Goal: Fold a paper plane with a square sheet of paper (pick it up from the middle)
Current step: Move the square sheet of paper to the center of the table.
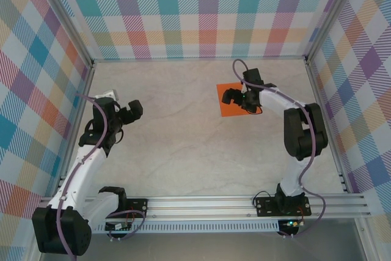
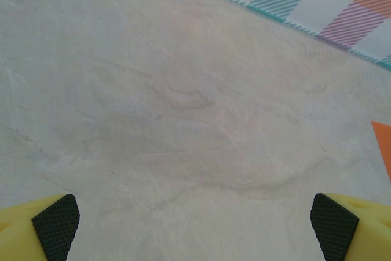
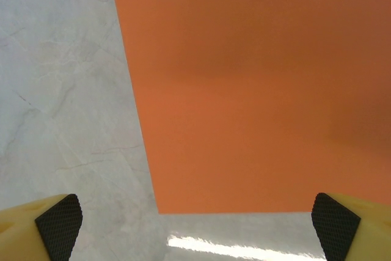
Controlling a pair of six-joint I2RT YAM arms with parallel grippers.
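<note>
The square sheet of paper (image 1: 231, 108) is bright orange and lies flat on the pale marbled table, right of centre. My right gripper (image 1: 237, 98) hovers over it, open, partly covering it from above. In the right wrist view the sheet (image 3: 256, 90) spreads flat and unfolded ahead of the wide-apart fingertips (image 3: 59, 223), its near edge just in front of them, nothing between them. My left gripper (image 1: 132, 111) stands open at the left of the table, far from the sheet. A corner of the sheet (image 2: 383, 145) peeks in at the right edge of the left wrist view. No paper plane is in view.
Checked walls (image 1: 201, 10) close the table on three sides. An aluminium rail (image 1: 201, 205) with both arm bases runs along the near edge. Bare tabletop (image 1: 183, 132) lies between the two arms.
</note>
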